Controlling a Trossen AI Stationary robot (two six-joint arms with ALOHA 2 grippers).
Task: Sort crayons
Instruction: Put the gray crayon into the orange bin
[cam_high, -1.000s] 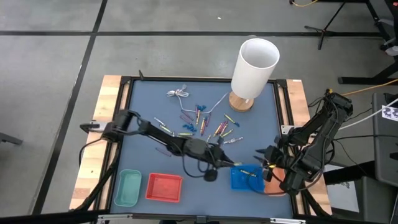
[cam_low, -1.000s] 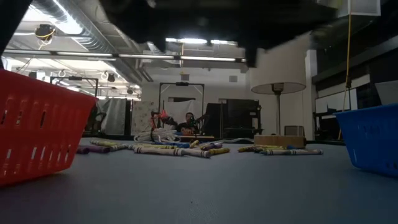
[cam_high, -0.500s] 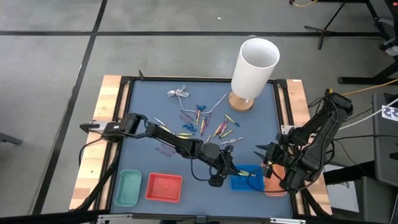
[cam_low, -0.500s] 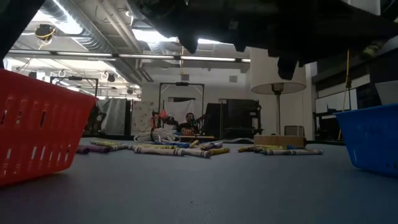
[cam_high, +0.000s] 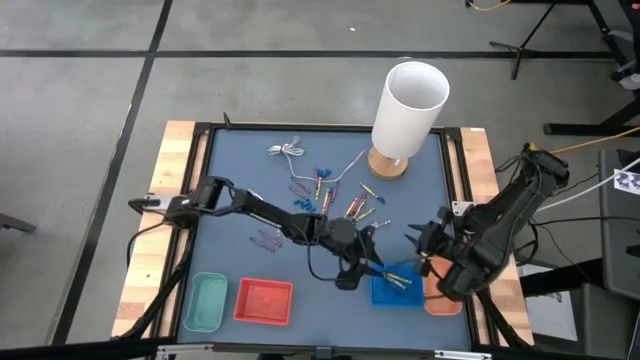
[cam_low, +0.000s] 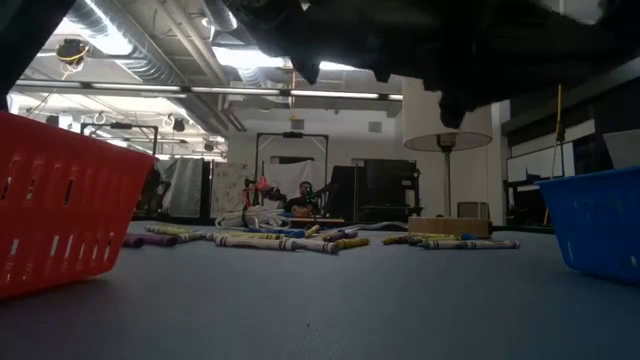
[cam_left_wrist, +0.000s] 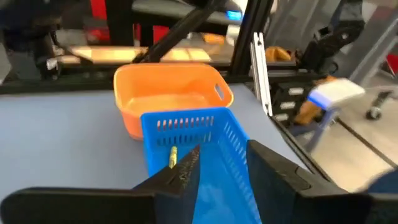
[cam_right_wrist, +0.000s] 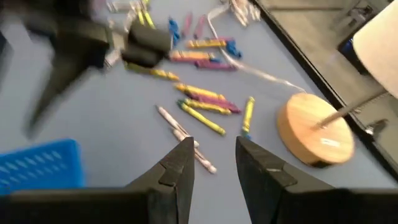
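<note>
Your left gripper is hanging just over the near rim of the blue basket. In its wrist view the fingers are standing apart with a clear gap, and nothing is sitting between them. A yellow crayon is showing just past the fingertips, inside the basket against its slotted wall. So you are, I judge, at the end of a drop: the stick is already lying in the bin and the hand is empty.

Your right gripper is waiting on the other side of the same basket, close to the orange basket. Its fingers are also parted and are holding nothing.

The rest of the crayons are lying loose ahead of the right fingers, between them and the wooden lamp base, mixed with small blue bits and a white cable. For the left gripper they are behind and to the side, well apart from the basket.

For the next move you should lift the left gripper clear of the basket rim, turn it back toward the pile, and choose one stick that is lying apart from its neighbours, so the fingers are closing on one only.
</note>
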